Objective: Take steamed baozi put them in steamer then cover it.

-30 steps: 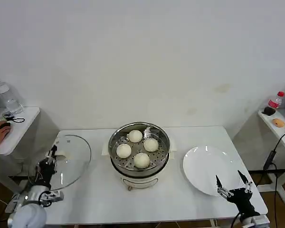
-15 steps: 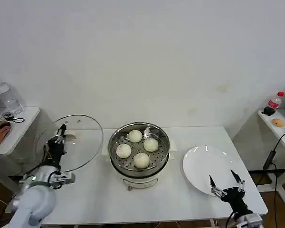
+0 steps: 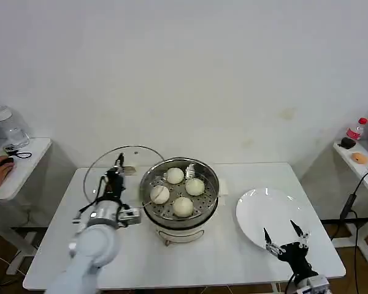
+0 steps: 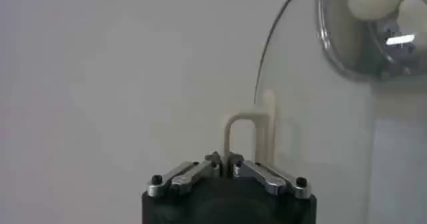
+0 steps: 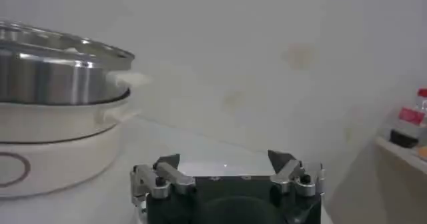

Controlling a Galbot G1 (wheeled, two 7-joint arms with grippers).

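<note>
Several steamed baozi [image 3: 183,206] lie on the perforated tray inside the steel steamer [image 3: 148,184] at the table's middle. My left gripper [image 3: 115,168] is shut on the whitish bar handle [image 4: 240,135] of the cover [image 3: 132,162], a clear glass lid held tilted in the air just left of the steamer, its rim overlapping the pot's left edge. The lid's edge [image 4: 267,52] and the steamer's rim [image 4: 330,52] with a bun show in the left wrist view. My right gripper [image 3: 284,237] hangs open over the near edge of the white plate [image 3: 264,211]; the right wrist view shows the steamer [image 5: 57,79] side-on.
The white plate has nothing on it, right of the steamer. A side table [image 3: 15,168] on the left carries a jar and a person's hand. Another small table [image 3: 359,162] at the right holds a bottle. Bare tabletop [image 3: 202,260] lies in front of the steamer.
My left gripper has lifted the cover off the table's left side and carried it rightward up to the steamer. The right gripper drifted slightly left near the plate.
</note>
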